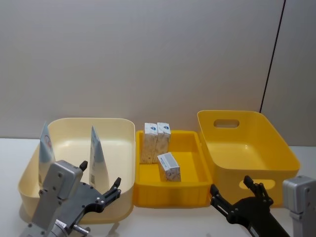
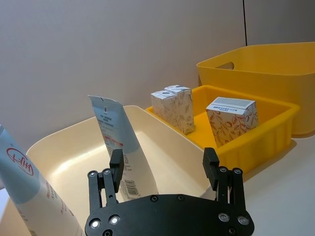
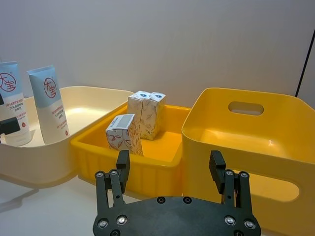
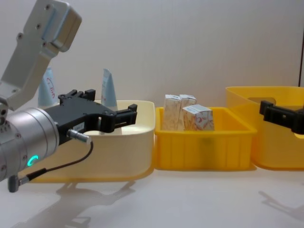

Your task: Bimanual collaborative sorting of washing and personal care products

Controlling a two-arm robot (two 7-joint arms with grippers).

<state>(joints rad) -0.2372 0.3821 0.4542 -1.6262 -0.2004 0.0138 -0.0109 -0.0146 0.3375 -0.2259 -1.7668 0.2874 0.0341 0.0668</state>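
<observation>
Squeeze tubes, two in number, stand upright in the cream bin with flat crimped ends uppermost, one against the left wall and one nearer the front. Three cream cartons sit in the low yellow tray between the bins: two upright and touching at the back left, the third just in front of them. The tubes are probably light, soft-walled and smooth, so they may slip or dent; take hold across the fuller lower body, not the thin crimp. The cartons look light and stiff but crushable; grip them across two opposite flat faces with modest force. The left gripper hovers at the front wall of the cream bin, jaws spread and holding nothing, with the nearer tube just beyond it. The right gripper hovers before the large yellow bin, jaws likewise spread and holding nothing. The tubes project above the rim, which favours a grasp from above. The tray walls are low, but the neighbouring bin walls stand close on both sides. The large bin offers open floor for placing.
</observation>
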